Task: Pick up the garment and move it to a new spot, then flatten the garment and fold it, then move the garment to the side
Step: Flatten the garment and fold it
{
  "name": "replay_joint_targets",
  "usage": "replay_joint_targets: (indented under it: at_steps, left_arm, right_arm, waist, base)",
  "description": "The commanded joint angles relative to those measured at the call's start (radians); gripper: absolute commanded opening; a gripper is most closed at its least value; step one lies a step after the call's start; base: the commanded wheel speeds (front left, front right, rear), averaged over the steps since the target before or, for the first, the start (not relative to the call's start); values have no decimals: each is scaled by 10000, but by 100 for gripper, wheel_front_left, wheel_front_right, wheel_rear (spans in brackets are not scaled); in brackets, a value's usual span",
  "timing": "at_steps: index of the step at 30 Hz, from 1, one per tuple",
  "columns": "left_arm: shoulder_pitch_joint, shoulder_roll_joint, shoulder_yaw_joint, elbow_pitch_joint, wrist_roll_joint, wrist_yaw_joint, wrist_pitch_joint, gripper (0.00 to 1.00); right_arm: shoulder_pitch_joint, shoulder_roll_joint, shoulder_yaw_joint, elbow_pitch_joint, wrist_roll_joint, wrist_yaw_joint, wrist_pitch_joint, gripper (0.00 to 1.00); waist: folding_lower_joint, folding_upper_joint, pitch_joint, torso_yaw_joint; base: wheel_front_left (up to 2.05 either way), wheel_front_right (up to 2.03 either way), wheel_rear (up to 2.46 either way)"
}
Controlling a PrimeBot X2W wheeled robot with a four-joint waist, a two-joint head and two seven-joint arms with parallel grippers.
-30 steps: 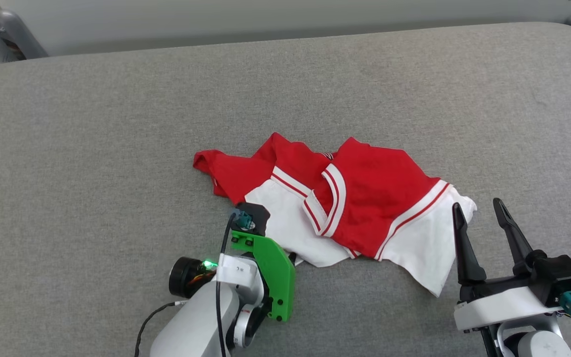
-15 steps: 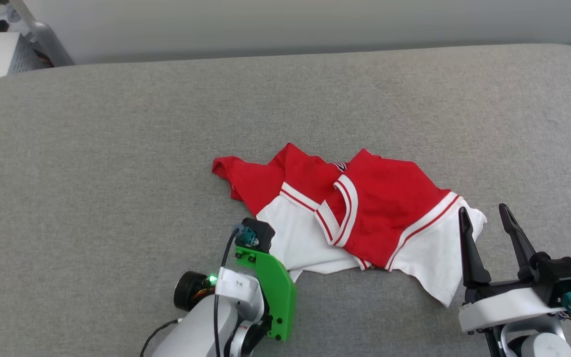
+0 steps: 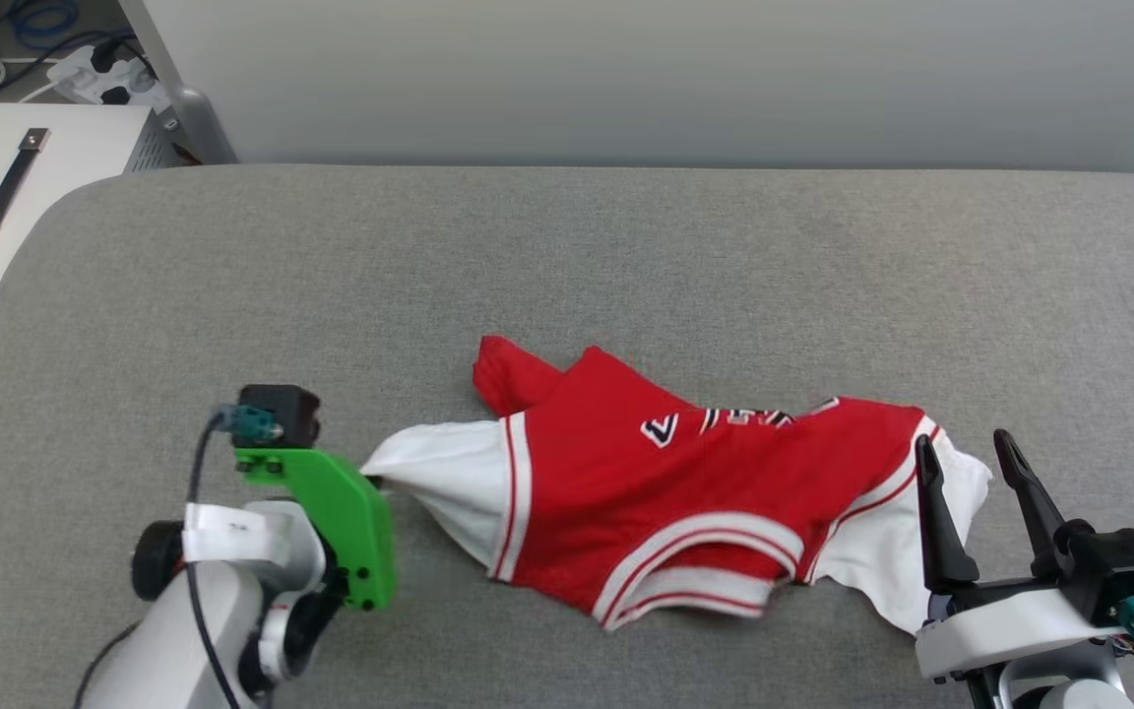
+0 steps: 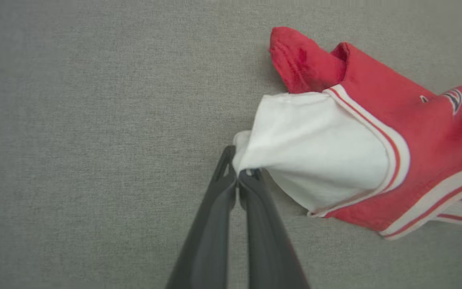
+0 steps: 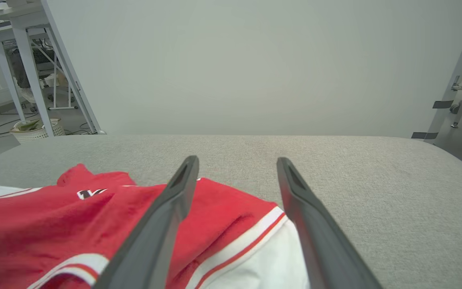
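You cannot read the black lettering (image 3: 724,421) on the garment (image 3: 685,492), which seems creased into a fold in the head view and is cut by the left wrist view's right edge, and the green bracket (image 3: 341,522) hides the left gripper (image 4: 238,177) from the head camera.

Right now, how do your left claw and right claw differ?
The left claw is shut, pinching the garment by the edge of a white sleeve; the right claw is open and holds nothing. The left claw sits at the garment's left end; the right claw is at its right end. Both have long dark fingers.
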Motion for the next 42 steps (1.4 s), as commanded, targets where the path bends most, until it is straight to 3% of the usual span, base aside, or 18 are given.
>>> replay_joint_targets:
  at_steps: [1, 7, 20, 21, 22, 23, 32, 42]
  left_arm:
    - [173, 166, 172, -36, -126, 81, 66, 0]
    - [79, 815, 872, 549, -648, -271, 35, 0]
    - [-921, 493, 520, 3275, -512, -1384, -1130, 0]
    - [-997, 446, 480, 3498, -470, -1446, -1269, 7]
    - [-1055, 410, 445, 3660, -422, -1482, -1394, 47]
    - [-1120, 347, 421, 3841, -386, -1530, -1577, 100]
    - [-1386, 13, 265, 4527, 50, -1828, -3476, 100]
    - [-535, -226, 415, 3230, 426, -1764, -6347, 100]
  right_arm:
    - [84, 1, 21, 32, 50, -9, -92, 100]
    - [-117, 1, 64, 47, -57, -9, -92, 100]
    - [-465, 1, 65, 31, -374, -9, -92, 100]
    - [-478, 1, 64, 41, -389, -9, -92, 100]
    - [-489, 1, 62, 53, -399, -9, -92, 100]
    - [-497, 1, 55, 69, -408, -9, -92, 100]
    - [-332, 1, -86, 184, -442, -9, -92, 100]
    - [135, 1, -363, 138, -399, -9, -92, 100]
  waist:
    - [0, 0, 41, 5]
    - [0, 0, 555, -144]
    - [0, 0, 1310, -277]
    - [0, 0, 1313, -271]
    - [0, 0, 1305, -263]
    - [0, 0, 1274, -242]
    - [0, 0, 626, 39]
    - [0, 0, -398, 378]
  base:
    - [0, 0, 0]
    - [0, 0, 0]
    - [0, 0, 0]
    - [0, 0, 0]
    - [0, 0, 0]
    - [0, 0, 0]
    - [0, 0, 0]
    - [0, 0, 0]
